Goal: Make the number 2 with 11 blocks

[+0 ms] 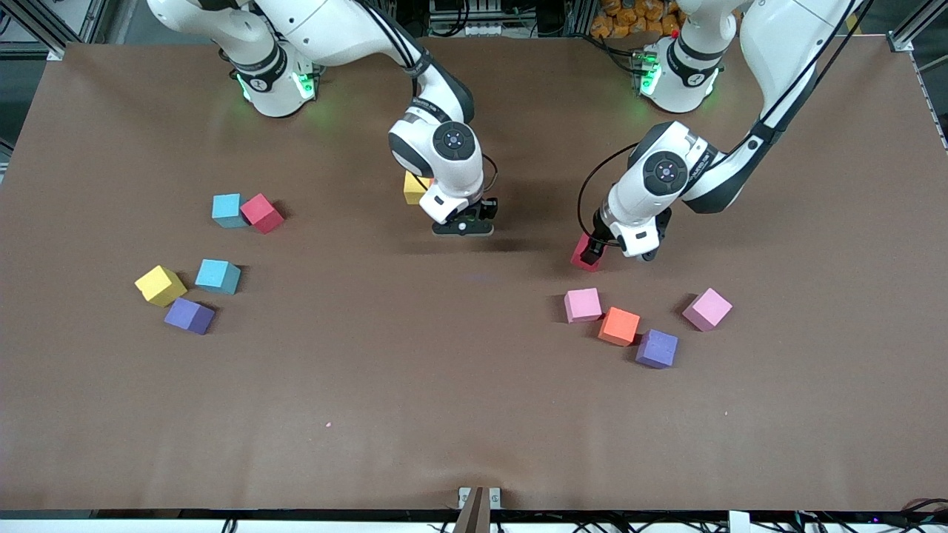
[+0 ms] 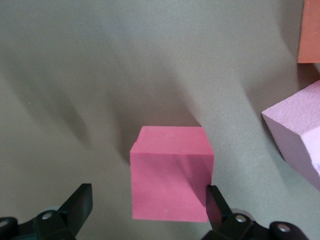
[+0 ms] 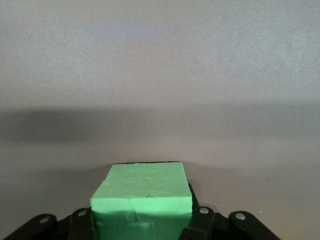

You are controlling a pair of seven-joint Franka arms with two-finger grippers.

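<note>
My left gripper [image 1: 595,253] is low on the table and open, its fingers on either side of a deep pink block [image 1: 580,259] [image 2: 170,172]; one fingertip [image 2: 215,207] touches the block's side and the other stands apart. My right gripper [image 1: 463,226] is shut on a green block [image 3: 142,195] just above the table's middle. A yellow block [image 1: 415,187] lies partly hidden by that hand. The other blocks lie loose in two groups. No number 2 is in view.
Toward the right arm's end lie two light blue blocks [image 1: 227,210] [image 1: 218,276], a red [image 1: 261,213], a yellow [image 1: 160,285] and a purple [image 1: 189,315]. Toward the left arm's end lie two pink [image 1: 583,304] [image 1: 707,309], an orange [image 1: 619,326] and a purple [image 1: 657,349].
</note>
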